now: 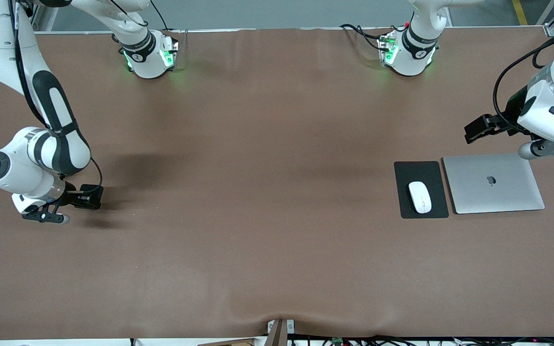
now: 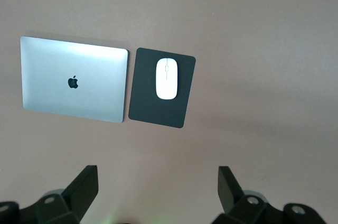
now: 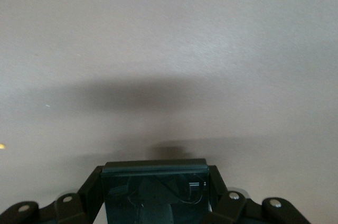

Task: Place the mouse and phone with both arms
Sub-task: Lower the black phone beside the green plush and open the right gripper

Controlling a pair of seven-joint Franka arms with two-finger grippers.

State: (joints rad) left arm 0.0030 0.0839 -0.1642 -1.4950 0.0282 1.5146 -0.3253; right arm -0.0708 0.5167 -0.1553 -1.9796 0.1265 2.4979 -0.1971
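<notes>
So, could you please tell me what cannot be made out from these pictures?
- Phone: right wrist view, cut off by the picture's edge and flanked by the right gripper's fingers; front view, too small.
- Mouse: its underside.

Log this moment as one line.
mouse: on mouse pad | phone: gripped in right hand | left hand: open above table, empty

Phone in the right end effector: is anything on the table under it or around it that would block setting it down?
Nothing visible does. The right end effector is shut on the phone over bare table at the right arm's end. The mouse, mouse pad and laptop all sit at the left arm's end.
</notes>
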